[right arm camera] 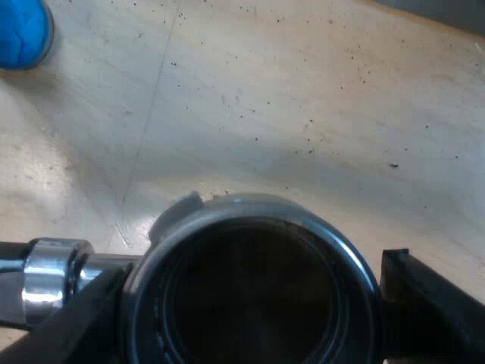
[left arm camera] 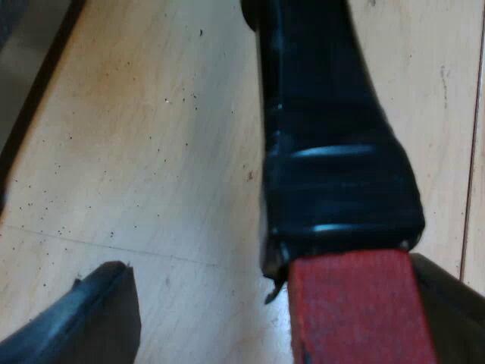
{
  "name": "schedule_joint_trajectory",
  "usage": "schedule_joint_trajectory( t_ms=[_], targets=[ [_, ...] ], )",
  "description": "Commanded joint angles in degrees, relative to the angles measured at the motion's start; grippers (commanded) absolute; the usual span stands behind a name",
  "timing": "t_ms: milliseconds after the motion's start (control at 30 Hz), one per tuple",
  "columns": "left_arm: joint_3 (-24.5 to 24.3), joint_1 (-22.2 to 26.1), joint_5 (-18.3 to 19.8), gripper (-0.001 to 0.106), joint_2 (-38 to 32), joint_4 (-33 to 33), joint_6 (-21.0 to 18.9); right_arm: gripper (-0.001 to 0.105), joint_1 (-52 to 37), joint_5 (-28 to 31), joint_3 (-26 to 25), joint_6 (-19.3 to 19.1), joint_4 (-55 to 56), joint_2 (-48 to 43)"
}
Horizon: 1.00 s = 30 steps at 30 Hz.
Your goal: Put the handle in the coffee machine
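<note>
Left wrist view, item 1: handle (left arm camera: 326, 114) of the holder. It is glossy black, widens towards a ridged collar and ends in a matt red end (left arm camera: 356, 311). It runs between the fingers of the left claw (left arm camera: 273, 303). One finger (left arm camera: 91, 322) stands apart from it with pale bench (left arm camera: 151, 152) showing in the gap, and the other (left arm camera: 455, 303) sits right beside the red end. The claw is released, not clamped on the handle.

Right wrist view, item 2: holder (right arm camera: 242, 205). This is a round metal cup with a grey rim, a small lug on the rim and a dark hollow inside. A bright chrome neck (right arm camera: 49, 277) leads off from it. The right claw (right arm camera: 254, 288) is clenched on the cup, one black finger against each side of the rim, over the bench (right arm camera: 303, 98).

Item 3: blue tamper (right arm camera: 23, 34), on the bench well apart from the holder.

Item 4: bench, light wood, speckled with dark grains.
</note>
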Motion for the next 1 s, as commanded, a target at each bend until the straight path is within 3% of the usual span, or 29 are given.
schedule_joint_trajectory(
  t_ms=[33,700,1000],
  targets=[
    [0.01,-0.16,0.69,0.07,-0.05,-0.53,0.34,0.0,0.04,-0.83,-0.34,0.18,-0.8,-1.09],
    [0.01,-0.16,3.1,0.07,-0.05,-2.81,-0.06,0.0,0.04,-1.25,-0.34,0.38,-0.8,-0.95],
    [0.01,-0.16,1.55,0.069,-0.05,-2.66,-0.06,0.0,0.04,-1.25,-0.34,0.33,-0.8,-0.95]
  ],
)
